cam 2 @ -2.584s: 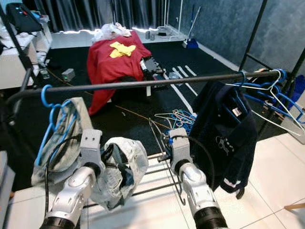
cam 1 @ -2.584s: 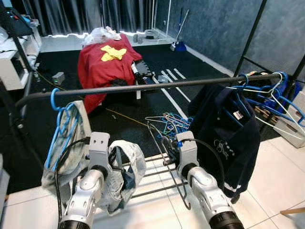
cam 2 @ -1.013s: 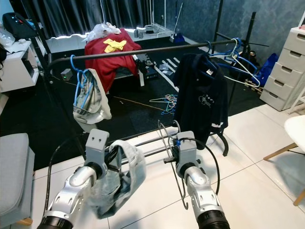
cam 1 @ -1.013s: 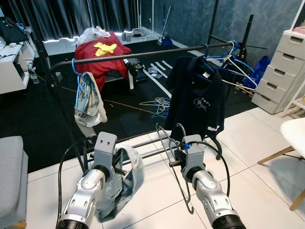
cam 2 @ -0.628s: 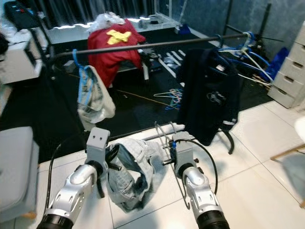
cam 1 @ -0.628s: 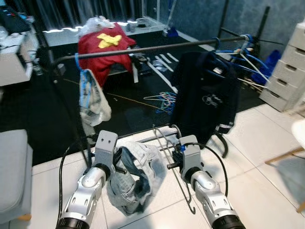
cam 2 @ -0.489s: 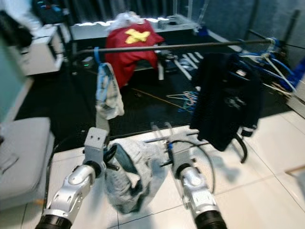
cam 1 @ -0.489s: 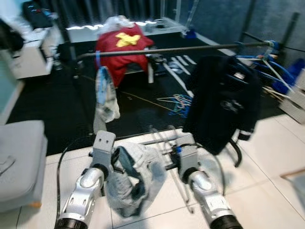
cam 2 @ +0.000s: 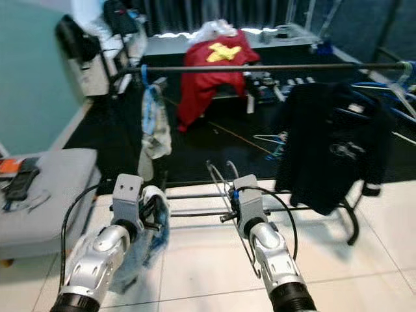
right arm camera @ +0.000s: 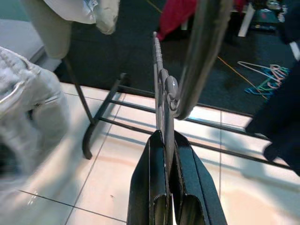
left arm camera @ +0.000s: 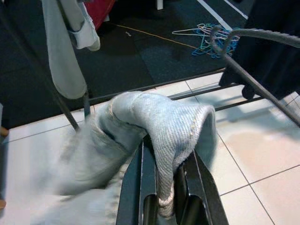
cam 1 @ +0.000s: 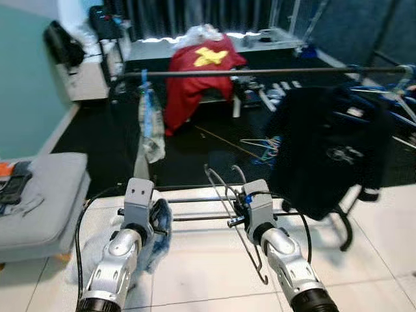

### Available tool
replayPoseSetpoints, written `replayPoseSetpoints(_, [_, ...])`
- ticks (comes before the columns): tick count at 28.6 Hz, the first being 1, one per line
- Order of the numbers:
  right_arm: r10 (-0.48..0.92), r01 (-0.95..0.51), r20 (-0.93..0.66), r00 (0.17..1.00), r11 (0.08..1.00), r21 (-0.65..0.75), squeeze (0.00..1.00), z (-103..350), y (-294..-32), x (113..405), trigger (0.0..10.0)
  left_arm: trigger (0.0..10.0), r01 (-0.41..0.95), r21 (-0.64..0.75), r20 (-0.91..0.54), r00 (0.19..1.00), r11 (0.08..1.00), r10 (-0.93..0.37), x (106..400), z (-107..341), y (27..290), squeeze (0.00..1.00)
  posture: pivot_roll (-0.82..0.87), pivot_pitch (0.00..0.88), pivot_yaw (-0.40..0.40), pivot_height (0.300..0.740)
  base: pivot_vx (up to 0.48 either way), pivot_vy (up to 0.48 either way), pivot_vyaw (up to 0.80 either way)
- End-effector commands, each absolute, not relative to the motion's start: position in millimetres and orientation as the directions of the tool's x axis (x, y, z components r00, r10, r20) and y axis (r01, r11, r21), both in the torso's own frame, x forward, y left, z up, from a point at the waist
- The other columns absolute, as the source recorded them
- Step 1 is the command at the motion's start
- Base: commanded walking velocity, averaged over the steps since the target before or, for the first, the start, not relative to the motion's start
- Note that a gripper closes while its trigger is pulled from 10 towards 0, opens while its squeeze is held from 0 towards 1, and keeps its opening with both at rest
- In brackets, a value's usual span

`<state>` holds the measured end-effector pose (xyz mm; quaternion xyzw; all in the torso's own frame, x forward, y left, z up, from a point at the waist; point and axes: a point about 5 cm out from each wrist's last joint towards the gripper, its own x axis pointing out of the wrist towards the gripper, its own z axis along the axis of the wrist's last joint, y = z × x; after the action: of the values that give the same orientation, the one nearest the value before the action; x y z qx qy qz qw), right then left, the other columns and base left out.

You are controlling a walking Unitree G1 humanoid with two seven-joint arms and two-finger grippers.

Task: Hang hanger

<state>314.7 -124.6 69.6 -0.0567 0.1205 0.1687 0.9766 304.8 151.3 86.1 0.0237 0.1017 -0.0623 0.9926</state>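
A grey metal hanger (cam 1: pixel 242 231) stands upright in my right gripper (cam 1: pixel 238 209), which is shut on its neck; its hook (right arm camera: pixel 201 51) curls above the fingertips. My left gripper (cam 1: pixel 153 216) is shut on a pale denim garment (left arm camera: pixel 159 124) that droops toward the floor tiles beside the arm. Both grippers are low and short of the black clothes rail (cam 1: pixel 260 71). On that rail hang a pale garment on a blue hanger (cam 1: pixel 151 127) at the left and a dark shirt (cam 1: pixel 328 149) at the right.
Blue hangers (cam 1: pixel 400 91) cluster at the rail's right end. The rack's base bars (cam 1: pixel 201 208) cross the tiles just ahead. A grey seat (cam 1: pixel 39 195) stands at the left. A red cloth-covered mound (cam 1: pixel 201 75) and loose hangers (cam 1: pixel 260 142) lie on dark carpet beyond.
The camera has swung left, bringing the grey seat and teal wall into view. The denim garment has swung left behind my left arm. Both grips are unchanged.
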Motion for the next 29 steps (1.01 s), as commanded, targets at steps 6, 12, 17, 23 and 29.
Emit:
replayPoseSetpoints(6, [0.336, -0.363, -0.258, 0.906, 0.930, -0.063, 0.00, 68.8, -120.8, 314.3, 10.0, 10.0, 0.118, 0.048, -0.208, 0.972, 0.992, -0.106, 306.9, 87.3, 153.1, 0.00, -0.01, 0.018, 0.018, 0.740, 0.000, 0.080, 0.00])
replayPoseSetpoints(12, [0.375, -0.409, -0.267, 0.888, 0.909, -0.083, 0.00, 67.2, -120.0, 310.3, 10.0, 10.0, 0.128, 0.050, -0.202, 0.973, 0.991, -0.115, 307.9, 88.5, 150.8, 0.00, -0.01, 0.020, 0.016, 0.740, 0.000, 0.000, 0.00])
replayPoseSetpoints(17, [0.385, -0.422, -0.264, 0.884, 0.902, -0.098, 0.00, 67.6, -125.9, 308.0, 10.0, 10.0, 0.128, 0.046, -0.198, 0.973, 0.991, -0.116, 308.3, 89.8, 151.4, 0.00, -0.02, 0.024, 0.018, 0.740, 0.000, 0.288, 0.00])
replayPoseSetpoints(23, [0.362, -0.397, -0.254, 0.897, 0.912, -0.105, 0.00, 70.9, -134.3, 309.8, 10.0, 10.0, 0.126, 0.050, -0.174, 0.978, 0.991, -0.116, 309.0, 92.9, 151.6, 0.00, -0.02, 0.022, 0.018, 0.740, 0.000, 0.400, 0.00])
replayPoseSetpoints(29, [0.377, -0.410, -0.243, 0.894, 0.907, -0.100, 0.00, 72.5, -132.6, 310.0, 10.0, 10.0, 0.123, 0.049, -0.168, 0.979, 0.991, -0.113, 309.6, 94.3, 151.1, 0.00, -0.02, 0.022, 0.019, 0.740, 0.000, 0.000, 0.00])
